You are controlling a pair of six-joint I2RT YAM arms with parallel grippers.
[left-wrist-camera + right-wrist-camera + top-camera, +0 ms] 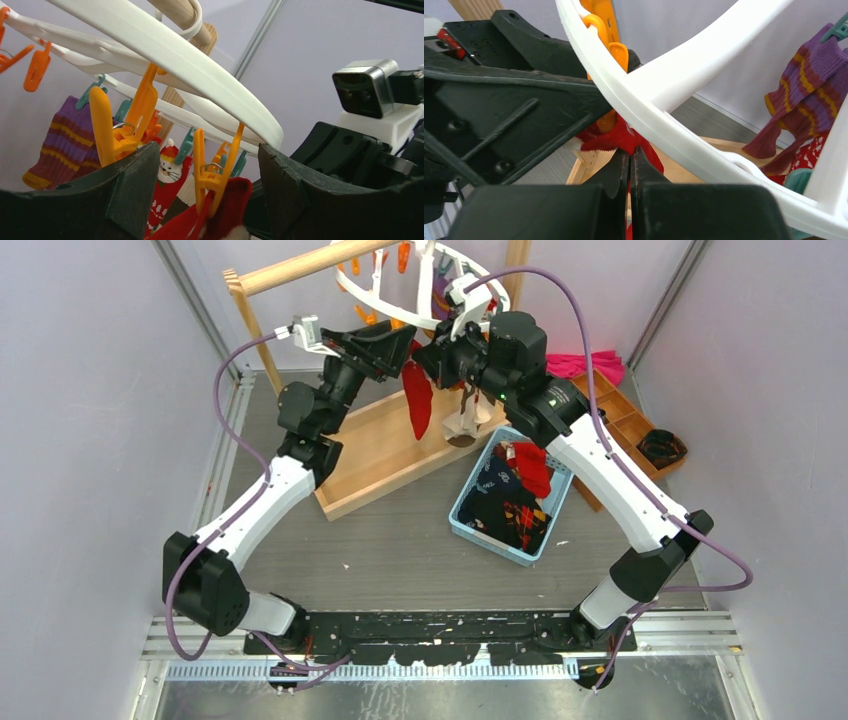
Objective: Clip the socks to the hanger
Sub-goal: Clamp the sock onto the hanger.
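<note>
Both arms reach high, elbows bent, right under the hanger (200,65): the right gripper (630,162) is pinched tight on the red sock (624,137), lifting its edge to the orange clip (214,172), while the left gripper (206,155), jaws apart, straddles that clip, having just let it close on the sock.

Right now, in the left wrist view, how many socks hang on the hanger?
4: purple striped sock left, cat sock centre, beige-and-brown sock behind, red sock at the orange clip. Others may be hidden.
</note>
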